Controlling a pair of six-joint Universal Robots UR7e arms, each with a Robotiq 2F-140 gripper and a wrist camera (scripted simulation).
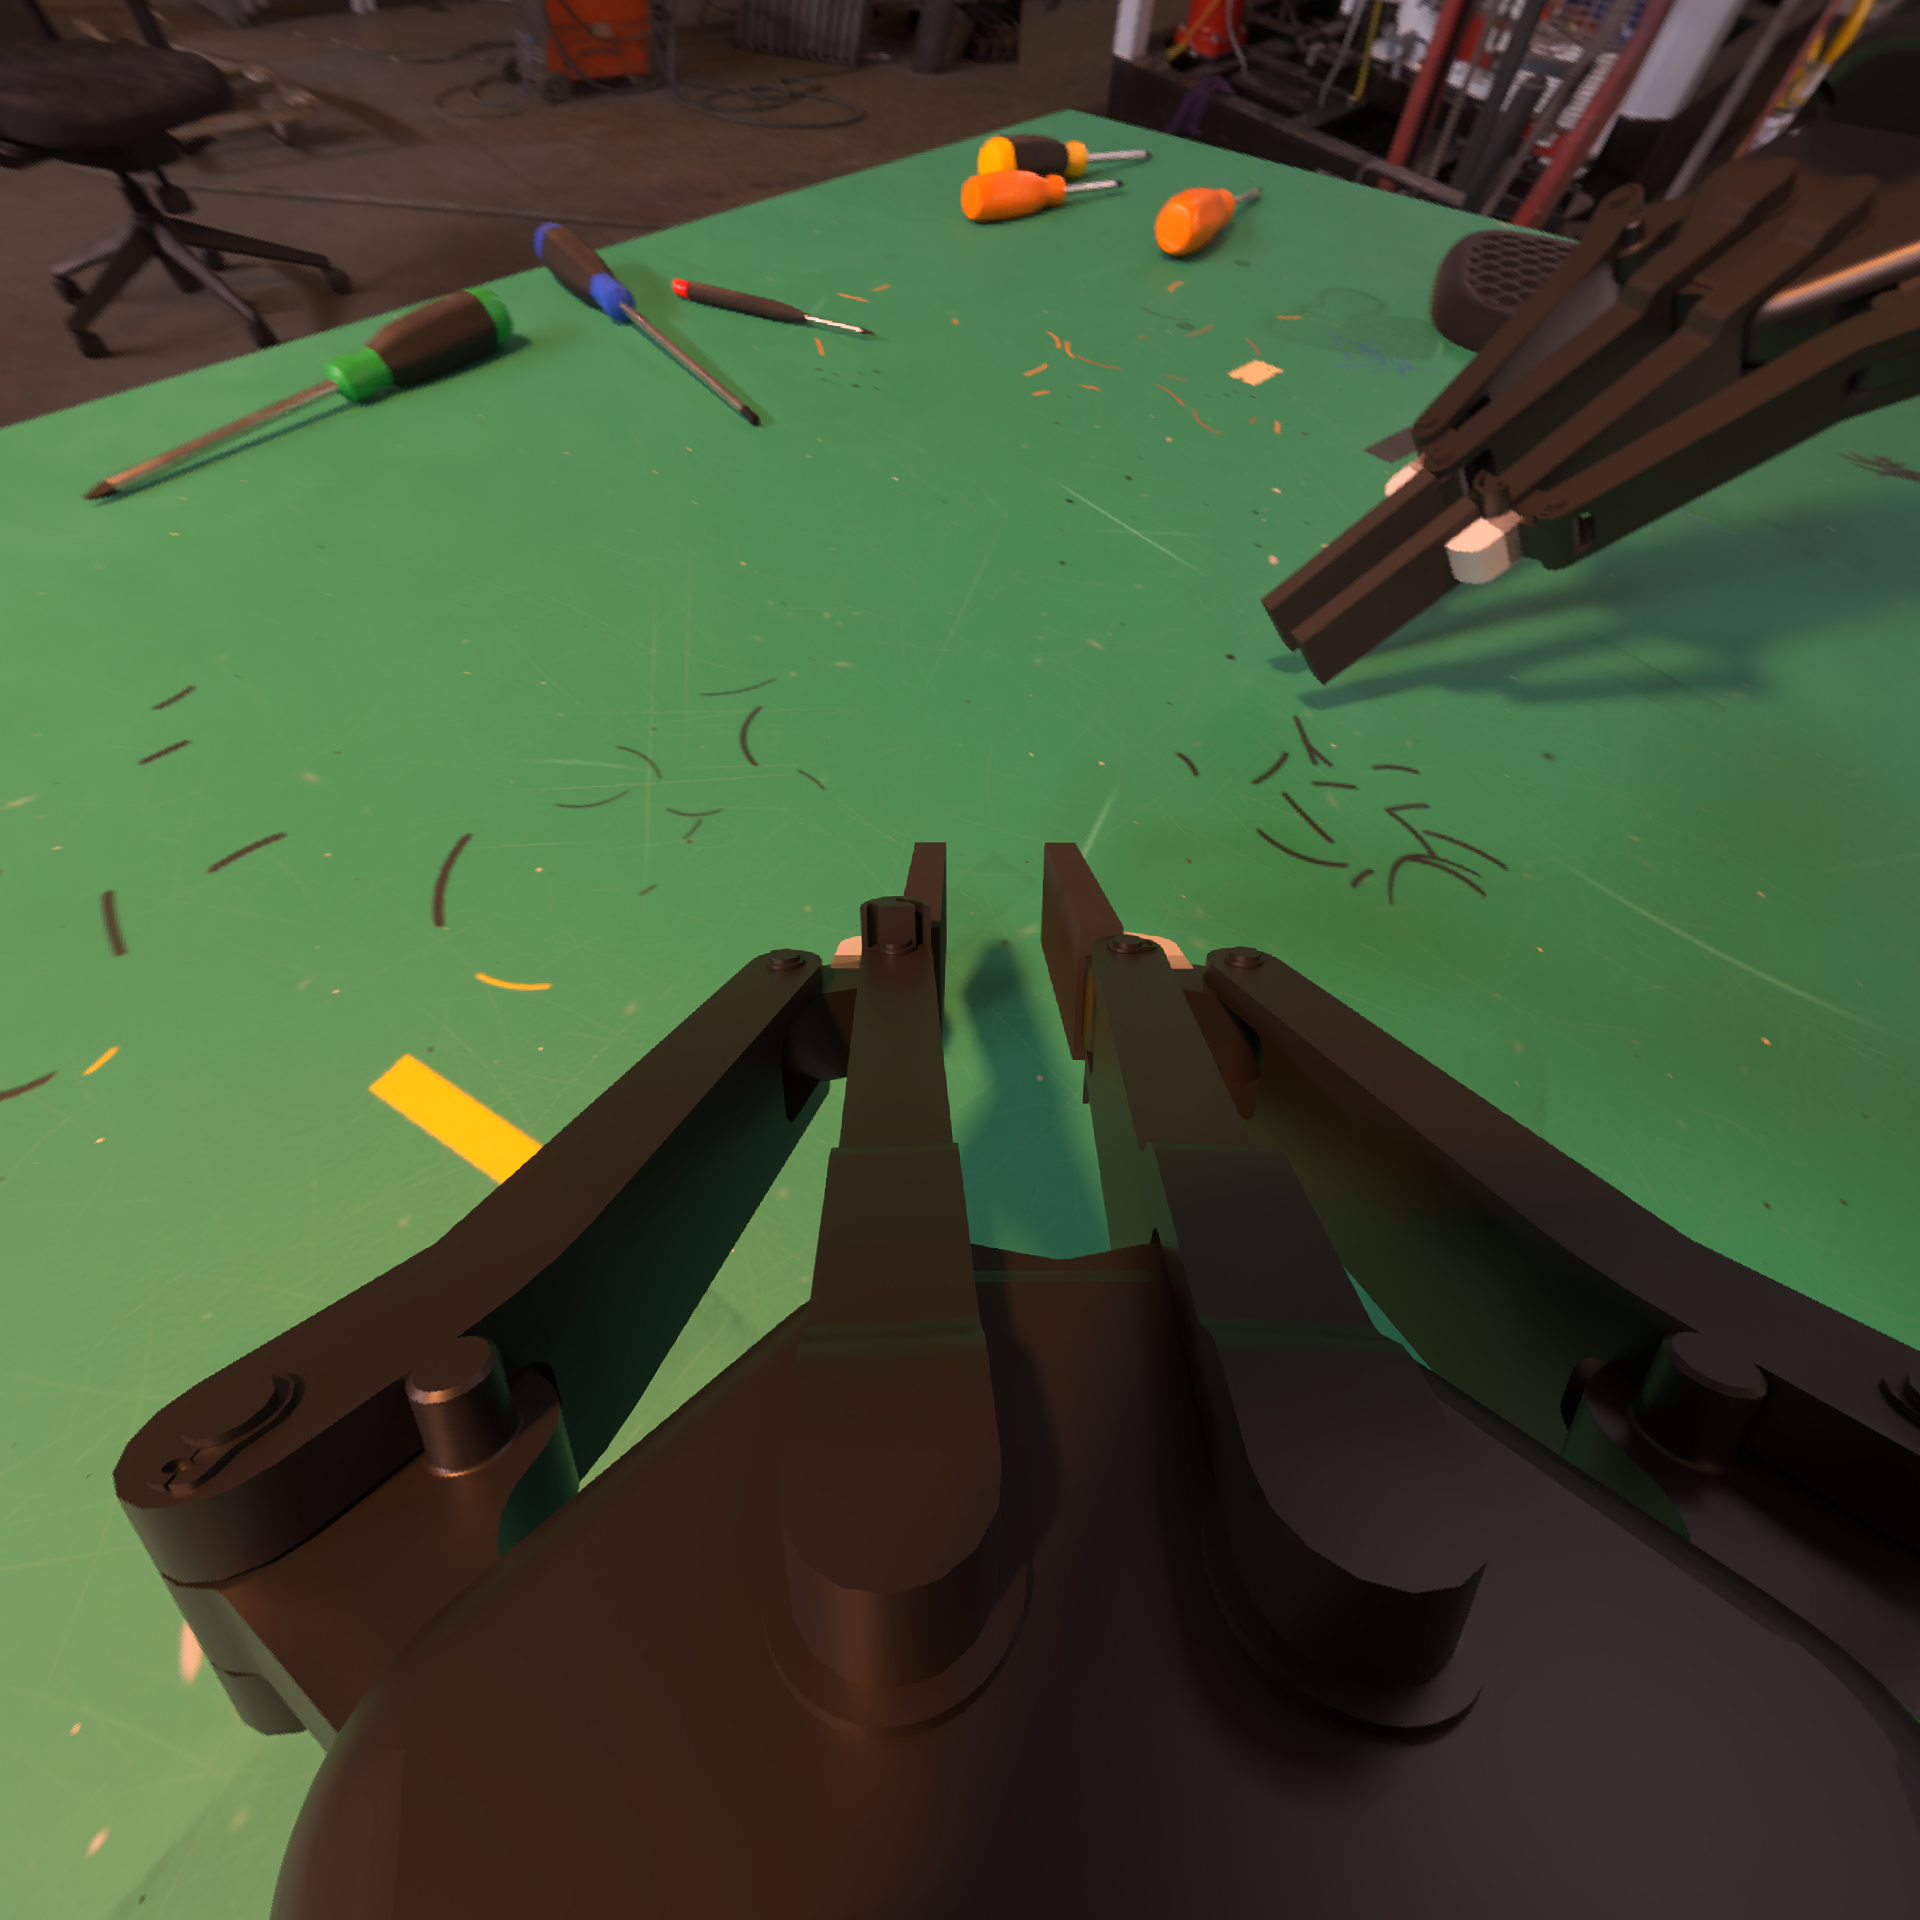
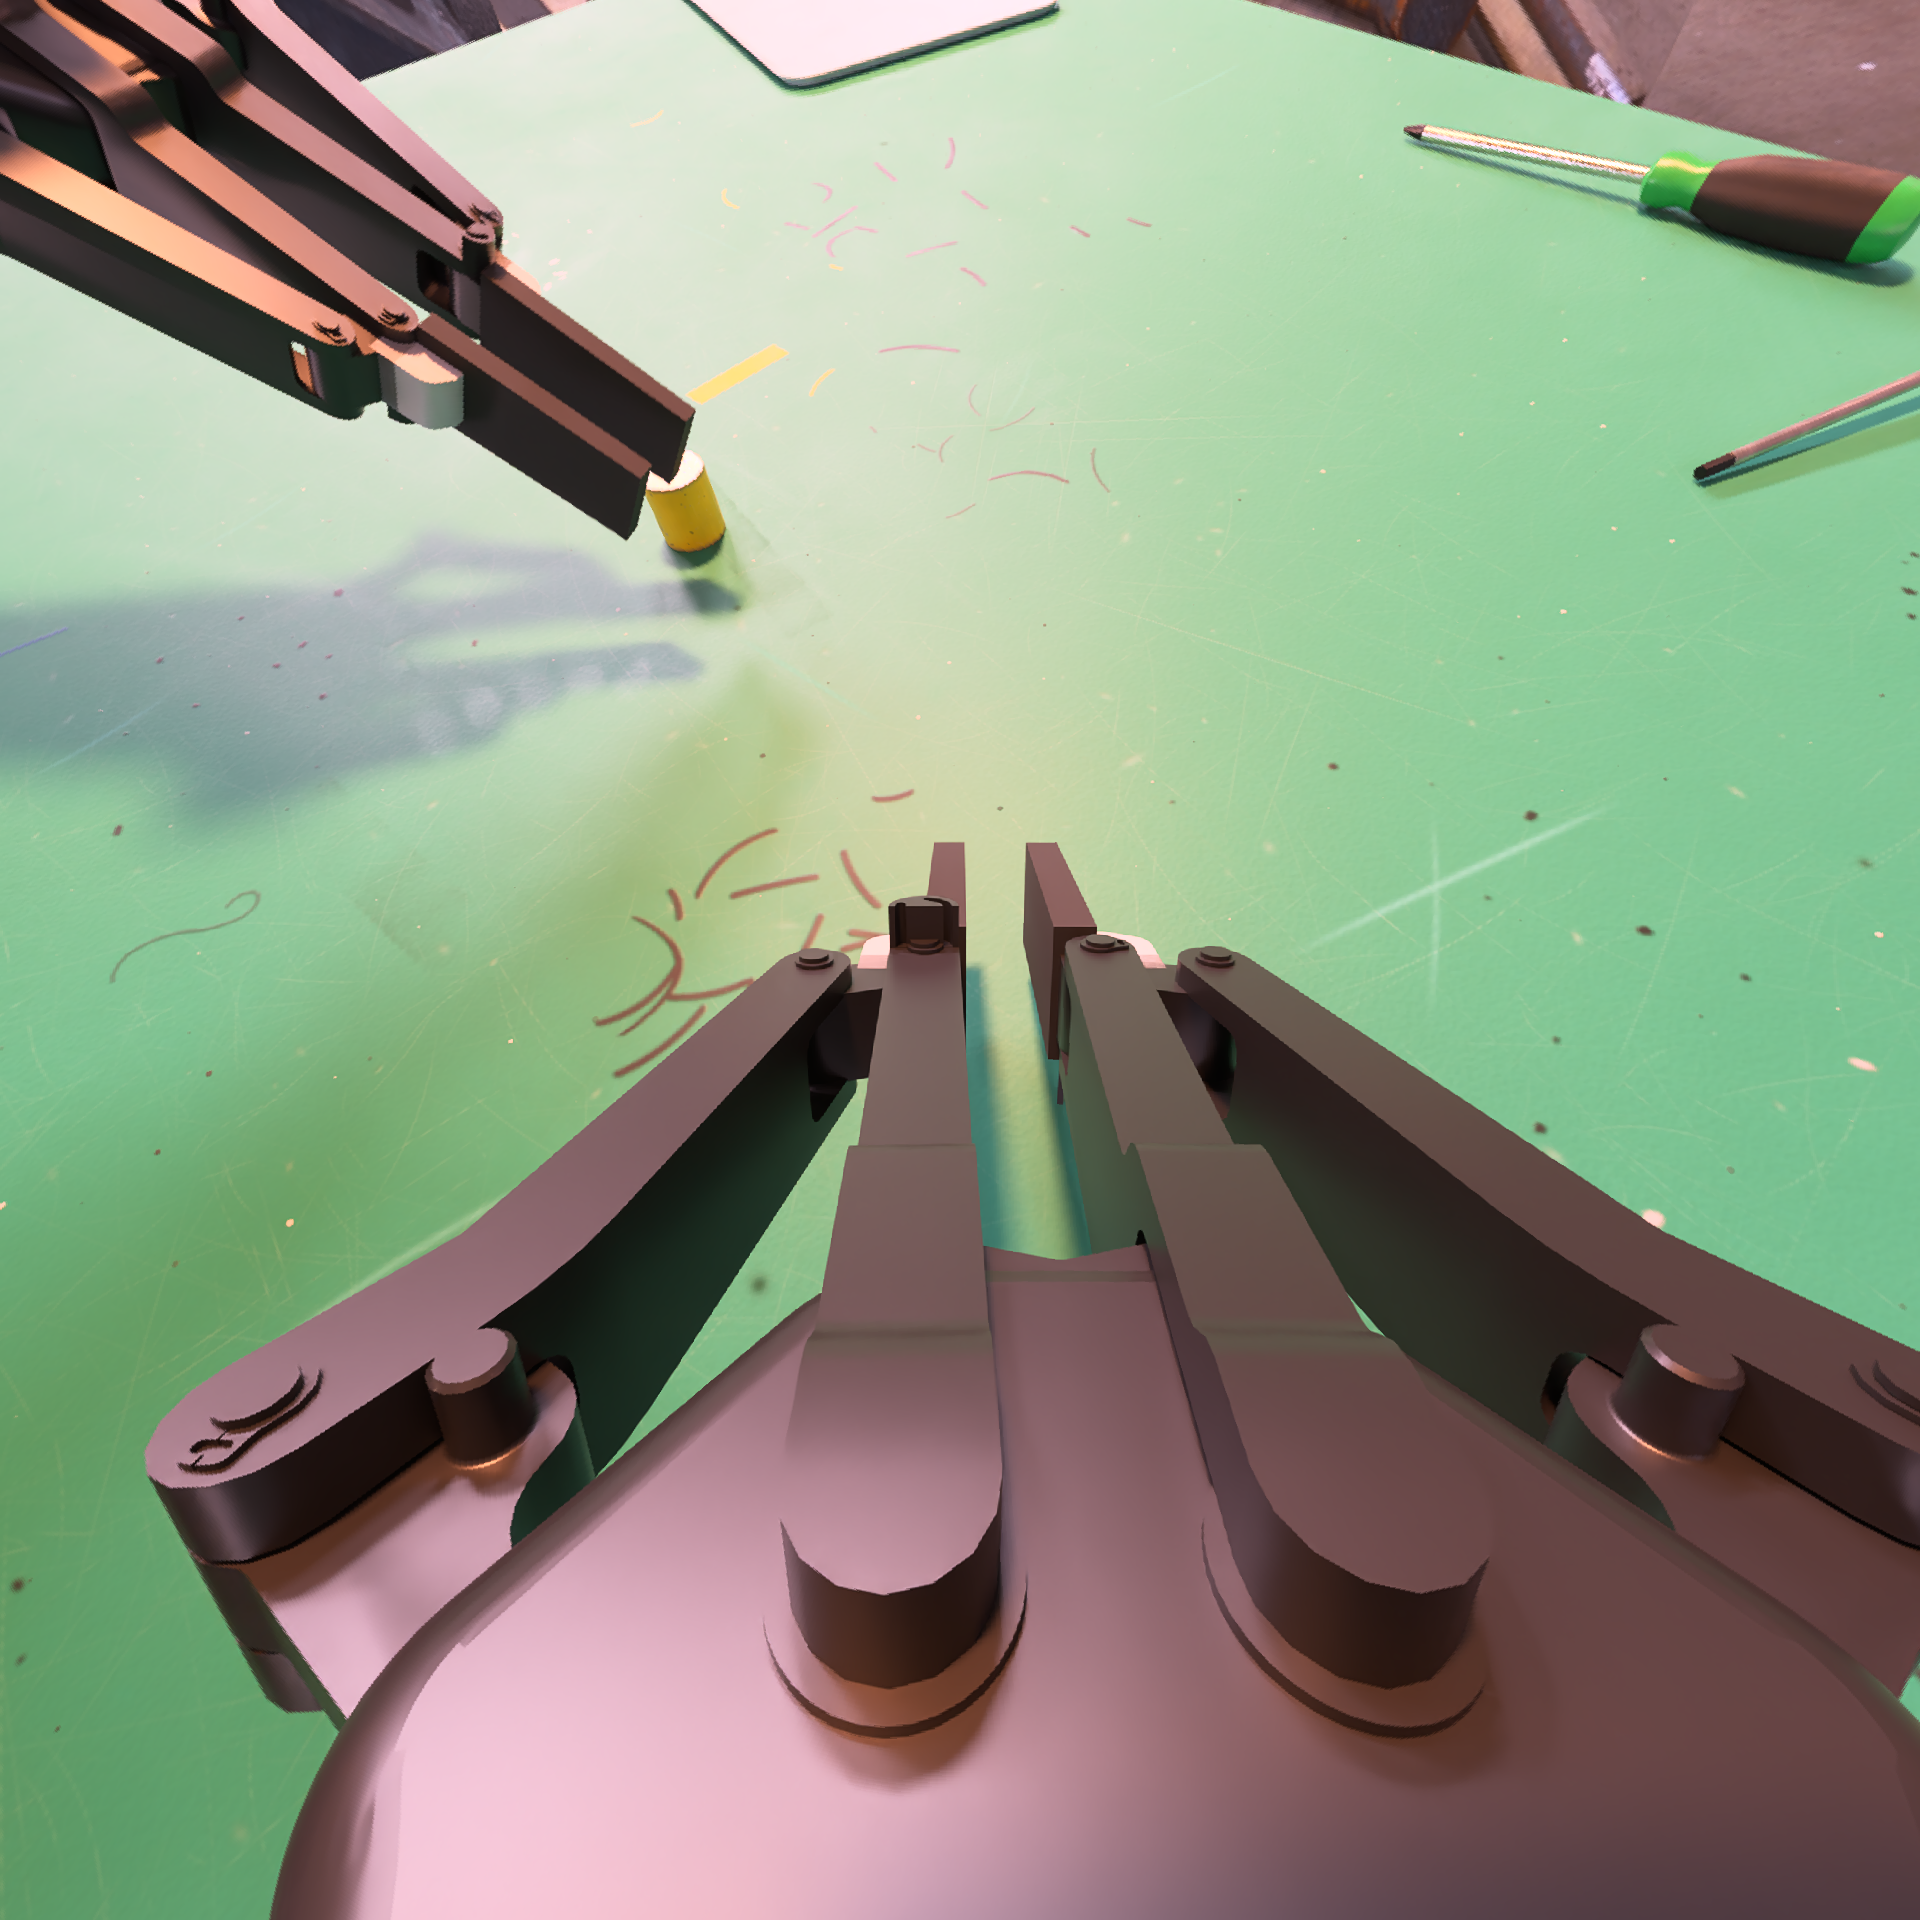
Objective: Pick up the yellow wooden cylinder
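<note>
1. Yellow wooden cylinder (image 2: 686, 506), short, stands upright on the green scratched desk (image 2: 1247, 644).
2. Left gripper (image 2: 657, 470) hangs just beside the cylinder, fingertips at its top edge; whether they touch, I cannot tell. Its jaws are partly open, holding nothing.
3. Right gripper (image 2: 992, 883) sits well apart from the cylinder, jaws narrowly spread and empty.
4. Green-handled screwdriver (image 2: 1714, 197) lies far off.

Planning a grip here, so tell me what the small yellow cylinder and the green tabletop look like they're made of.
The yellow cylinder looks like painted wood: matte yellow side, paler bare-looking top face, no shine, though no grain is visible. The green tabletop looks like a matte cutting-mat or painted surface, going by its fine pale scratches and specks; which one is unclear. The left claw beside the cylinder looks like dark metal with a dull sheen.
</note>
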